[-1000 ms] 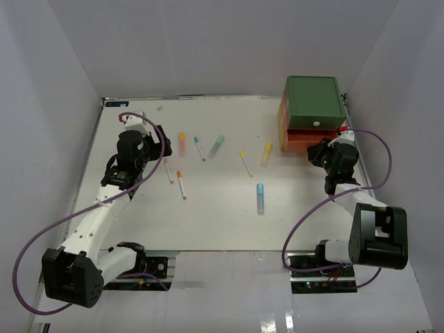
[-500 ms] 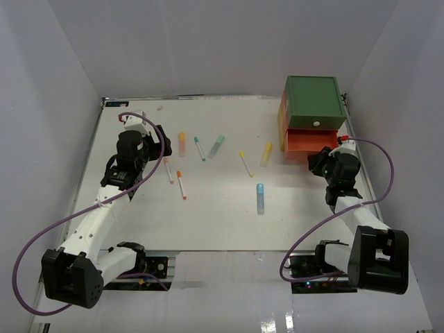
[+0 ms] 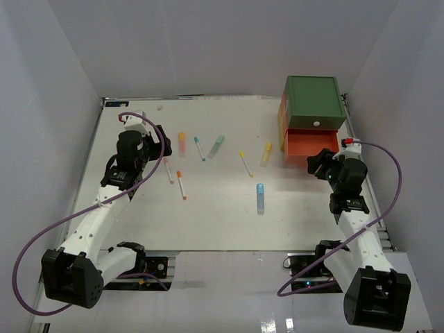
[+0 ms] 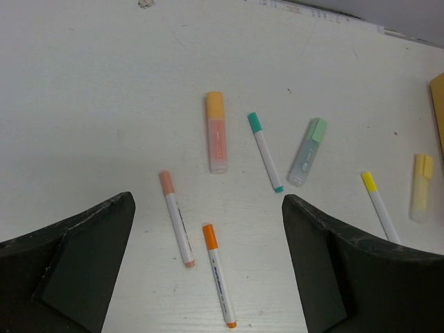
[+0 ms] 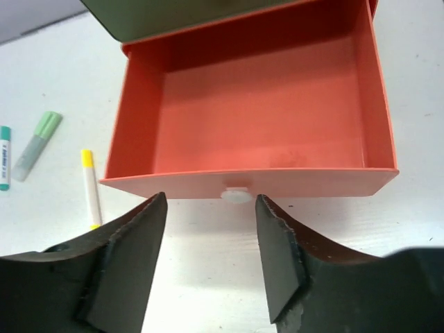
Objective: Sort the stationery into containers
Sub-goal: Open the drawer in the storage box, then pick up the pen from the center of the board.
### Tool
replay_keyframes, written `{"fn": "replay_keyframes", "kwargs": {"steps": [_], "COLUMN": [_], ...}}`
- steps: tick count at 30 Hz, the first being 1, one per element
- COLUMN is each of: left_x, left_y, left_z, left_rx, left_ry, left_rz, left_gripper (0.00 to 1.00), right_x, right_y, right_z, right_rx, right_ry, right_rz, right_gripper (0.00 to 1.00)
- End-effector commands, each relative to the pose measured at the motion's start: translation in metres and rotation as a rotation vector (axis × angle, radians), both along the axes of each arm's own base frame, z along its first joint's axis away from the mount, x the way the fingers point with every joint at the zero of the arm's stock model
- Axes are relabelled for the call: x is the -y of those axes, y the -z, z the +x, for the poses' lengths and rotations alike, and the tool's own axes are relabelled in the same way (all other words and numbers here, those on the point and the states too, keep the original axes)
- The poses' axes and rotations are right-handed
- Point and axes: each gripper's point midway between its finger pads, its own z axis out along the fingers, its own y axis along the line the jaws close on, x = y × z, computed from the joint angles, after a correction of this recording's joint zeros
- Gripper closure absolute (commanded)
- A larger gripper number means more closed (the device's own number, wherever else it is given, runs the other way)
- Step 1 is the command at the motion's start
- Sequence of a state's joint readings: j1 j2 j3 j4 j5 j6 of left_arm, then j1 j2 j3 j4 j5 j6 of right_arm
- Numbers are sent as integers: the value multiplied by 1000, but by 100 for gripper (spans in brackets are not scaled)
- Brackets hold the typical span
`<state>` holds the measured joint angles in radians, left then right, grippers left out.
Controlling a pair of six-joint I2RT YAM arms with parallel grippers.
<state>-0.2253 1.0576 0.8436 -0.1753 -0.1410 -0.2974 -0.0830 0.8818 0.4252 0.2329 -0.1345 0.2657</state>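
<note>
The top external camera looks steeply down from above and behind the arm bases (image 3: 69, 277), taking in the whole tabletop (image 3: 222, 222). The left wrist camera sits low and close, facing forward between its own fingers (image 4: 69, 263) at the orange highlighter (image 4: 216, 132), shared with the top view. The right wrist camera looks closely into the open orange-red drawer (image 5: 257, 104), also visible from above

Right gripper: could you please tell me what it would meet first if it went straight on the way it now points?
Most likely the white knob on the front of the pulled-out orange-red drawer, just ahead of the open right gripper; depth is unclear.
</note>
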Motion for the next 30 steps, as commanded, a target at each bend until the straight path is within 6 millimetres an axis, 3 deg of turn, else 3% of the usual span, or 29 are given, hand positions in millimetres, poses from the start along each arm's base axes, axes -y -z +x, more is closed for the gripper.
{"fn": "replay_keyframes", "kwargs": {"steps": [1,6,7,9,10,12,13,15,16,17,18,20,21,23,24,30], "left_x": [2,2,1,1,1,1,0,-2,-2,-3,-4,-5,-5,-6,-6,-5], "left_y": [-1,-1,-1,0,1,4,5,7,7,6,7,5,5,5,5,4], "left_z": [-1,-2,-1,-1,-1,-1,0,0,-1,0,-2,-2,-2,-2,-2,-1], "left_rx": [12,9,6,6,0,-8,-12,-17,-18,-15,-16,-7,-5,-5,-5,-5], "left_ry": [12,9,4,4,3,0,-3,-13,-16,-18,-23,-26,-27,-30,-28,-23], "left_rz": [-11,-11,-11,-14,-14,-13,-11,-6,-4,-3,-1,2,2,4,4,4], "left_gripper": [2,2,2,2,2,2,2,2,2,2,2,2,2,2,2,2], "right_x": [-3,-23,-38,-51,-74,-89,-106,-123,-138,-146,-159,-171,-181,-192,-198,-219], "right_y": [-33,-63,-77,-86,-92,-96,-88,-97,-87,-92,-78,-76,-58,-52,-32,21], "right_z": [-4,-11,-11,-12,-14,-13,-13,-9,-8,-4,-2,5,10,16,22,49], "right_rx": [46,71,91,94,80,73,33,41,3,4,-40,-74,-131,-172,-234,-403], "right_ry": [-29,-140,-220,-296,-372,-421,-456,-493,-522,-533,-560,-574,-588,-600,-607,-612], "right_rz": [-20,-44,-49,-95,-106,-150,-170,-207,-226,-233,-245,-250,-261,-272,-281,-315], "right_gripper": [37,32,31,29,26,22,21,16,13,11,9,8,7,6,6,7]}}
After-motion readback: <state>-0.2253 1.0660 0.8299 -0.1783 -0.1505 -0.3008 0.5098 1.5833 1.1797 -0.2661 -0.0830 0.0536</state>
